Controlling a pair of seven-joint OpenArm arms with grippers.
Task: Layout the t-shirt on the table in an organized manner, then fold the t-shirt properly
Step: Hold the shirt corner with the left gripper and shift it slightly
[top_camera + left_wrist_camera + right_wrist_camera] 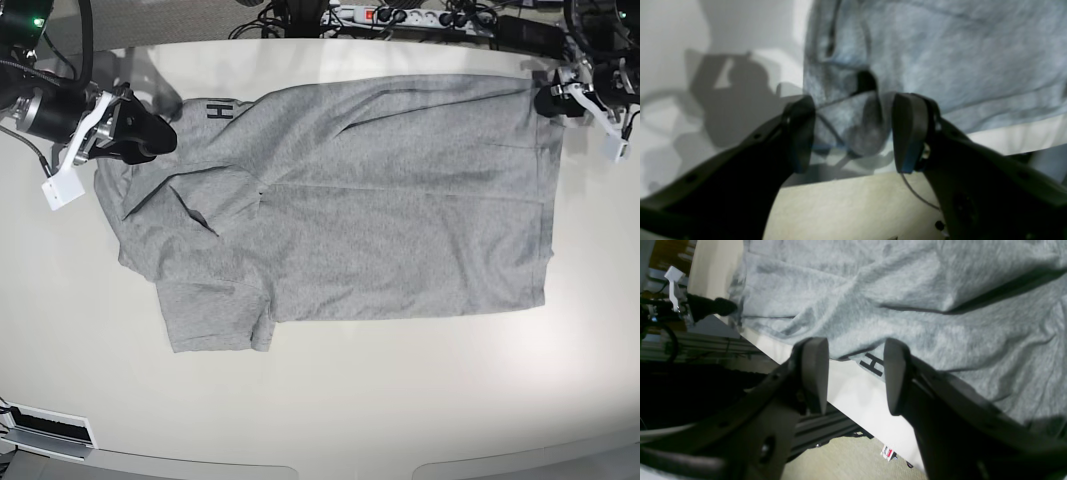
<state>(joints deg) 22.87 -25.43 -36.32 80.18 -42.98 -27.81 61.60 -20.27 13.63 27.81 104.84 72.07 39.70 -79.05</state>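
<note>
grey t-shirt [380,200] lay spread on the table [330,400], one sleeve crumpled. left gripper [853,133] and right gripper [856,373] both stood with jaws spread at its far-edge corners, holding nothing. closing shallow risked slipping off the hem, or dragging fresh wrinkles.

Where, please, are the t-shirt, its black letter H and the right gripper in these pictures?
t-shirt [400,210]: base view, middle of the grey body.
letter H [873,364]: right wrist view, printed near the table edge.
right gripper [855,375]: right wrist view, midway between its open fingers.
</note>
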